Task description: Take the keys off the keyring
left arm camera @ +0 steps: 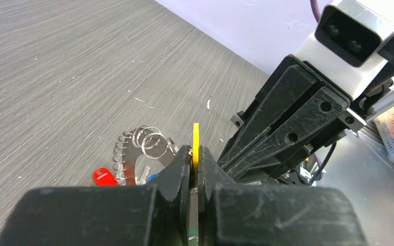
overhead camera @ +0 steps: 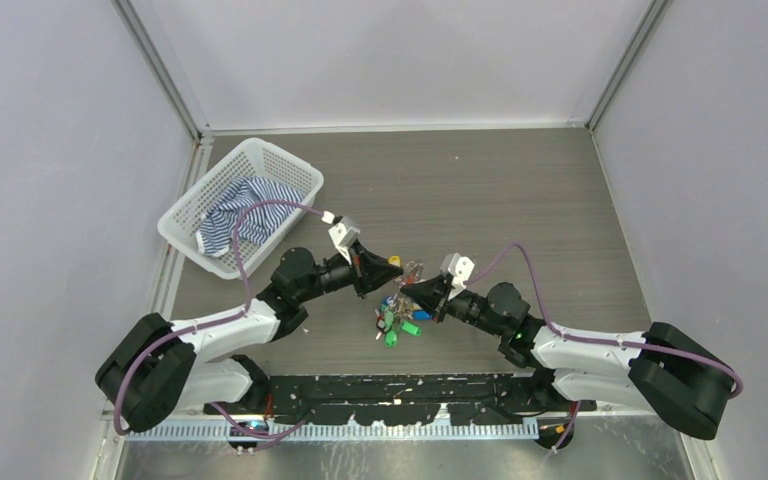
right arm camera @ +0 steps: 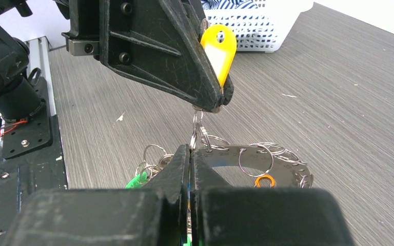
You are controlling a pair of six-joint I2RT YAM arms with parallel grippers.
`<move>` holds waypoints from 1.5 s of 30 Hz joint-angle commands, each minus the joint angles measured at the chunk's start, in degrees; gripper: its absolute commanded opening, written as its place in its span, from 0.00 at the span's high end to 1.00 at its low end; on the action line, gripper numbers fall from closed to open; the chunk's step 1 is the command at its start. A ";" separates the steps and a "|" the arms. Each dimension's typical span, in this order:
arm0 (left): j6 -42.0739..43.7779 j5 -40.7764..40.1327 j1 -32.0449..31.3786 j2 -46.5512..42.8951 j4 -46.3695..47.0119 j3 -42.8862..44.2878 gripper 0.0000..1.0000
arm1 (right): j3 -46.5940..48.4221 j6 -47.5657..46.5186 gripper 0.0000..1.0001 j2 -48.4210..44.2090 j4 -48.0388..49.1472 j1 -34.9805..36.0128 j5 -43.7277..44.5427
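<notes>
Here the left gripper (left arm camera: pixel 197 160) is clenched, its two black fingers pinching a flat yellow plastic key tag (right arm camera: pixel 219 47) edge-on, with most of the tag standing out beyond the fingertips. From the tag's lower end a short chain of small silvery split rings (right arm camera: pixel 198 127) drops to the keyring (right arm camera: pixel 227 162), a flat grey round metal ring strung along its rim with more little wire loops. The right gripper (right arm camera: pixel 191 155) is clamped as well, its fingers pressed together on the near rim of that keyring, just beside where the chain joins it. In the top view the two grippers meet almost tip to tip over the middle of the grey wood-grain table (overhead camera: pixel 480 190), with the keyring between them. The keys (overhead camera: pixel 396 322), a bunch of small silvery metal pieces with green, blue and red plastic heads, sit just below the ring; whether they touch the table I cannot tell. Well apart, at the table's far left corner, a white plastic mesh basket (overhead camera: pixel 290 165) holds a crumpled blue-and-white striped cloth (overhead camera: pixel 245 210).
</notes>
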 commanded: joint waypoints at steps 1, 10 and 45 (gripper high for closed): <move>1.93 -4.82 0.32 -1.73 2.24 -0.25 1.00 | 0.45 -0.17 0.99 -0.48 3.94 0.31 0.22; -0.90 -0.01 0.27 -0.81 9.22 -0.43 1.00 | 1.18 -0.35 0.99 0.13 2.23 0.30 0.44; -2.76 11.52 -2.84 3.60 10.74 4.87 1.00 | 4.12 12.87 0.99 1.59 0.95 -6.63 -1.31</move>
